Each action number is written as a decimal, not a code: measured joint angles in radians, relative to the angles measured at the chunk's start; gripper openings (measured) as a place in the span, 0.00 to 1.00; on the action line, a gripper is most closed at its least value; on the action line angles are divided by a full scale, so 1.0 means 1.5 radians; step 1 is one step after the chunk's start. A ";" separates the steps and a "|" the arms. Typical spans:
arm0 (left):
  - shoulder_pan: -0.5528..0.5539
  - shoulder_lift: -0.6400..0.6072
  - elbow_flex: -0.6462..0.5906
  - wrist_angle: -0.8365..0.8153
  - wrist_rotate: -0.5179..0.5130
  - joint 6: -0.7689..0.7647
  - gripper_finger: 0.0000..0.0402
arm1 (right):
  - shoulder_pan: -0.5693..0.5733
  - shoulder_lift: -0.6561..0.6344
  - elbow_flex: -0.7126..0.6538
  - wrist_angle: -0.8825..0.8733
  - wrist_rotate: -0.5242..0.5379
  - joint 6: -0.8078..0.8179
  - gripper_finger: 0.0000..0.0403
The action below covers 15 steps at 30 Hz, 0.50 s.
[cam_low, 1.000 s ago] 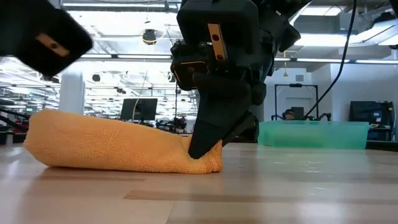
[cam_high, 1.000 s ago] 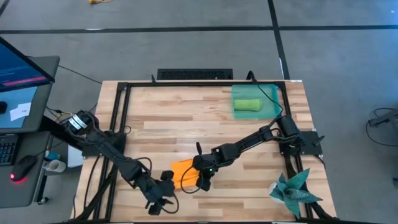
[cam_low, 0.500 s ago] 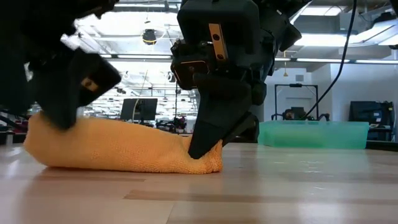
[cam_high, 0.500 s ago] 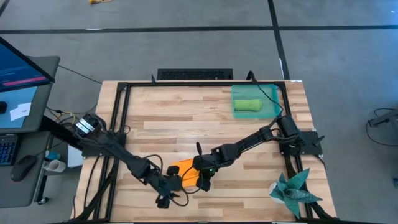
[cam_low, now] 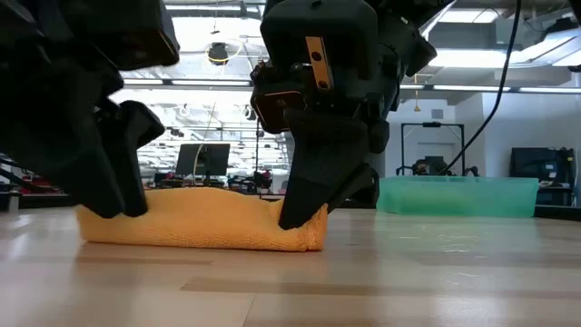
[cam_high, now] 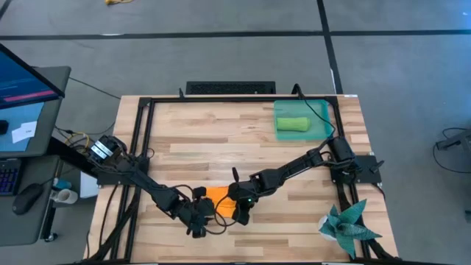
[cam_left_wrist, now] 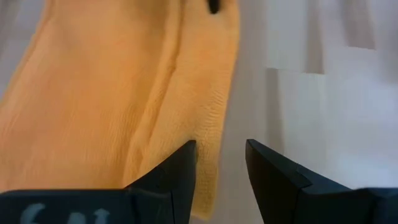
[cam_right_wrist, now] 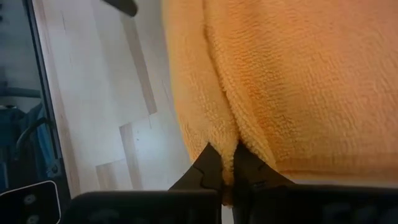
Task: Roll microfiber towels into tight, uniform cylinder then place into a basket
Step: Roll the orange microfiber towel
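Note:
The orange microfiber towel (cam_high: pixel 219 199) lies folded and flat on the wooden table (cam_high: pixel 221 147), near its front edge. My right gripper (cam_high: pixel 239 215) is shut on the towel's right end (cam_low: pixel 309 232). My left gripper (cam_high: pixel 199 224) stands open at the towel's left end (cam_low: pixel 154 218), with its fingertips down at the table. A lime green towel (cam_high: pixel 292 124) lies rolled up in the teal basket (cam_high: pixel 318 112) at the far right. My left gripper comes slanting down at the towel's left near corner with its fingers apart. One finger (cam_left_wrist: pixel 180 168) lies against the towel's edge (cam_left_wrist: pixel 208 149) and the other (cam_left_wrist: pixel 273 174) stands over bare wood. Nothing is pinched between them. My right gripper pinches a raised fold of the orange towel (cam_right_wrist: pixel 222 140) between its two fingertips, at the towel's right near edge. The fingers slant down from the right. The towel rests on the table, slack.
A dark teal spiky potted plant sits at the near right corner. A black frame (cam_high: pixel 143 132) runs around the table's edges. Bare wood lies between the towel and the basket. A laptop (cam_high: pixel 29 81) and a mouse stand left of the table.
My left gripper has moved from the near edge toward the orange towel, sinking and tipping further down, until its open fingers stand at the towel's left end. That end now lies drawn in toward the right gripper and the towel looks flatter.

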 joint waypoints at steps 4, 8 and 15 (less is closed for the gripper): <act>0.009 -0.001 -0.005 -0.016 -0.010 -0.052 0.34 | 0.000 0.000 0.000 0.002 -0.011 0.000 0.08; 0.029 -0.003 -0.038 -0.003 -0.011 -0.105 0.34 | 0.000 0.000 0.000 0.002 -0.014 0.000 0.07; 0.040 -0.004 -0.076 0.056 0.016 -0.130 0.33 | 0.000 0.001 0.000 0.005 -0.031 0.000 0.07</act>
